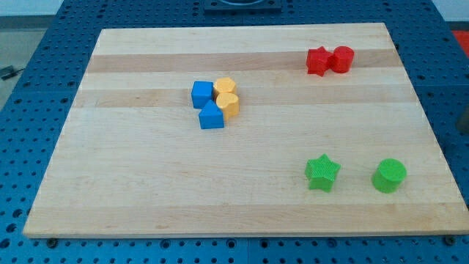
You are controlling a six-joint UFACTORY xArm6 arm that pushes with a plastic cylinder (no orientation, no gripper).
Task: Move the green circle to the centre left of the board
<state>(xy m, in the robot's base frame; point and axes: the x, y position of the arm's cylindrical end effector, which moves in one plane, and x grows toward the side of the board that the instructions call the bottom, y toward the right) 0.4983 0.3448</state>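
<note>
The green circle (389, 176) lies near the board's lower right, close to the right edge. A green star (322, 173) lies to its left, apart from it. My tip just shows at the right edge of the camera view, off the board's right side.
The wooden board (146, 191) rests on a blue perforated table. Two blue blocks (202, 94) (211, 116) and two yellow blocks (224, 88) (229, 105) are clustered left of centre. A red star (318, 60) touches a red cylinder (342, 59) at the upper right.
</note>
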